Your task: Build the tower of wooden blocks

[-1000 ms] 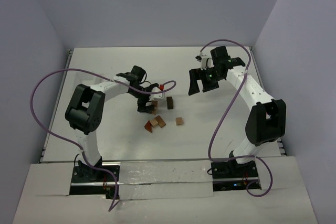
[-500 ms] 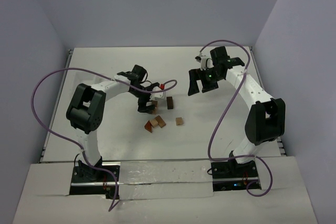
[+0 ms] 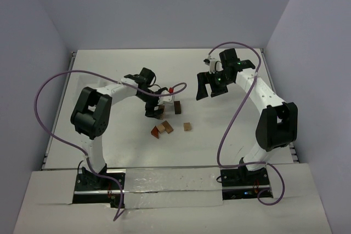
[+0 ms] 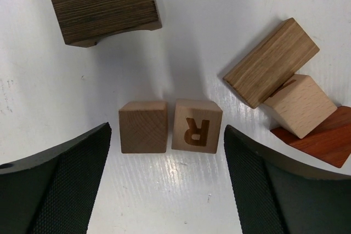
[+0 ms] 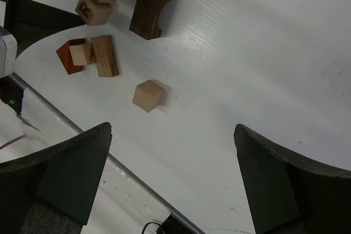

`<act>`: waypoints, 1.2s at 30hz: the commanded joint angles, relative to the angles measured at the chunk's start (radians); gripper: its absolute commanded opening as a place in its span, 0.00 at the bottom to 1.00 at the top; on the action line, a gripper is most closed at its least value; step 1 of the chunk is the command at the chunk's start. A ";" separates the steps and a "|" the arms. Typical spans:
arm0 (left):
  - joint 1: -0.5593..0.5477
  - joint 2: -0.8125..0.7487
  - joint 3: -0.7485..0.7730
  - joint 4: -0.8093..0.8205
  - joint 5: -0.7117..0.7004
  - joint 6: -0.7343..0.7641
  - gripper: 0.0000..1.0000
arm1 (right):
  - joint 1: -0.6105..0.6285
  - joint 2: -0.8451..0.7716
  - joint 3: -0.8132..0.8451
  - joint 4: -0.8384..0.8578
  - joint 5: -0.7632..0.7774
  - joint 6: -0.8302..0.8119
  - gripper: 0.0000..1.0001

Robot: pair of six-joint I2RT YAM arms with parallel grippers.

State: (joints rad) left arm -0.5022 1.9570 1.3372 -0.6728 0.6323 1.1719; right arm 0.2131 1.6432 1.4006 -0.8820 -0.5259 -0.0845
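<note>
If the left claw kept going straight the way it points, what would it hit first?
Likely the plain cube and the R cube, side by side inside the open left gripper; distance unclear.

1. The left arm [image 3: 118, 90] and right arm [image 3: 264, 96] are built of smooth white links joined by bulky black joint housings [image 3: 88, 116].
2. A thin purple cable [image 3: 48, 85] loops loosely off each arm.
3. The left gripper [image 3: 155, 110] is black; its fingers [image 4: 66, 184] are broad and curved, with a cross-hatched grip texture.
4. The right gripper [image 3: 207, 94] is black too, with what may be a small green light on its body.
5. Both bases [image 3: 90, 179] are black.
</note>
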 commanded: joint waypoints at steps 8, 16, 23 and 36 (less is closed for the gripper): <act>-0.010 0.033 0.060 -0.019 0.018 -0.029 0.79 | -0.008 0.007 0.037 -0.009 -0.017 -0.012 1.00; -0.016 0.026 0.041 0.012 -0.007 -0.059 0.73 | -0.009 0.007 0.036 -0.010 -0.018 -0.012 1.00; -0.018 0.015 0.044 0.016 -0.028 -0.089 0.57 | -0.009 -0.001 0.033 -0.011 -0.017 -0.012 1.00; -0.049 -0.020 0.188 -0.049 -0.077 -0.267 0.40 | -0.019 -0.021 0.044 -0.018 -0.030 -0.019 1.00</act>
State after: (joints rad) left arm -0.5251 1.9804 1.4343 -0.7024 0.5617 0.9881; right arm 0.2102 1.6463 1.4009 -0.8841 -0.5305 -0.0872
